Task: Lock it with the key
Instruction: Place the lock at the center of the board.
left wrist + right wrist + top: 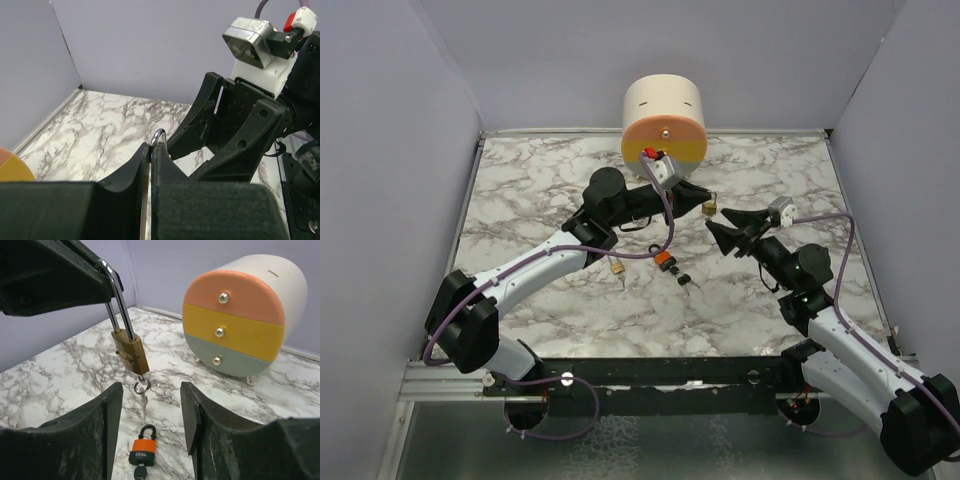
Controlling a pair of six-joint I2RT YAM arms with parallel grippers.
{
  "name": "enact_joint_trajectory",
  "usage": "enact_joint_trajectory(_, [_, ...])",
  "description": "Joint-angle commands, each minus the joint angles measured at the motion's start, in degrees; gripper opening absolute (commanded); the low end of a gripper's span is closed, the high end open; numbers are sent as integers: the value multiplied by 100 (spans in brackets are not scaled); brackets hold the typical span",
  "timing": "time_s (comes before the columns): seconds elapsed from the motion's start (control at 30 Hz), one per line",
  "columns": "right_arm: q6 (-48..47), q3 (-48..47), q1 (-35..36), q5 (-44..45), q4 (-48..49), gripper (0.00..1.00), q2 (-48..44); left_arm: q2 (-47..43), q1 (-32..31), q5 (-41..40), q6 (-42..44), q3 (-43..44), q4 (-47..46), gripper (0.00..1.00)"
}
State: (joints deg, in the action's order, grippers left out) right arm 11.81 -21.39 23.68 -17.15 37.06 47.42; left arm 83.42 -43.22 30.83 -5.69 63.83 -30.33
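Observation:
My left gripper [703, 200] is shut on the silvery shackle [157, 136] of a brass padlock [131, 354], which hangs in the air above the table. A ring with a small silvery key [143, 399] dangles from the padlock's underside. My right gripper [151, 390] is open and empty. Its fingertips are level with that dangling key, one on each side, without touching it. The black-headed key [141, 473] lies on the marble at the base of an orange padlock [142, 450]. It also shows in the top view [684, 279]. I cannot tell whether it sits in that lock.
A round drawer cabinet [663, 120] with peach, yellow and grey-green fronts stands at the back centre, just behind the left gripper. Another small brass padlock [617, 268] lies left of the orange padlock [665, 263]. Grey walls enclose the marble table [520, 200].

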Motion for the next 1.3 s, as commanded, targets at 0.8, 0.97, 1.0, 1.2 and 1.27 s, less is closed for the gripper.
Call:
enact_joint_trajectory(0.8, [209,47,36,-546,718,4,328,-20,87,630,-557,221,-409,0])
enact_joint_trajectory(0.97, [174,62,32,-603,678,2,392,-10,103,475,-638,198,-692,0])
enact_joint_trajectory(1.0, [172,76,35,-612,676,2,408,-17,111,430,-668,193,-774,0])
enact_joint_trajectory(1.2, [178,135,38,-669,635,2,481,-43,169,218,-808,173,-1273,0])
enact_joint_trajectory(1.27, [156,135,38,-707,604,2,535,-69,198,115,-822,165,-1391,0])
